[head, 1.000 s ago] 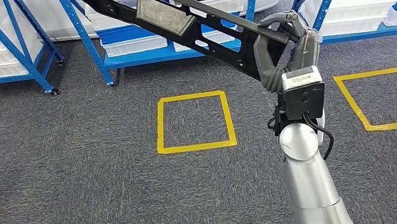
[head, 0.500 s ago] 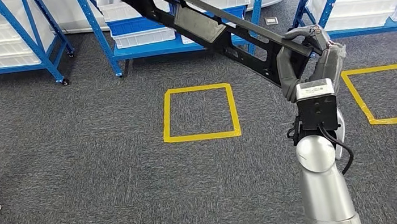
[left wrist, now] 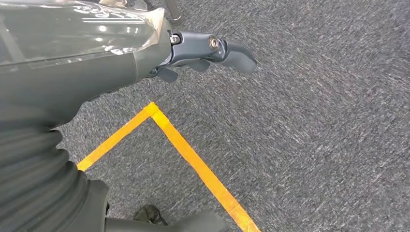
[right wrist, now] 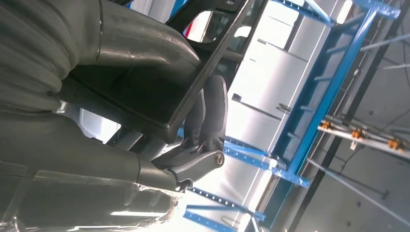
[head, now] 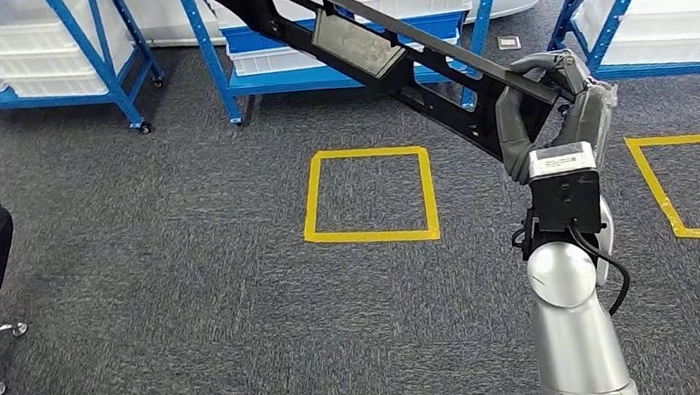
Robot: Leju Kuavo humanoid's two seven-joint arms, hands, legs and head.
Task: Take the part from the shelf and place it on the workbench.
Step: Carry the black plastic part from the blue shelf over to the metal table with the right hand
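Black part (head: 379,53) gripped by right hand (head: 547,108) — fingers (right wrist: 212,111) wrapped round.

My head view is evenly lit and sharp, with no hard shadows on the carpet (head: 185,278). Glare streaks the clear wrap on my left hand (left wrist: 145,53). Beyond my right hand (right wrist: 145,145), bright backlight washes out the shelf (right wrist: 319,96); near surfaces there are soft.
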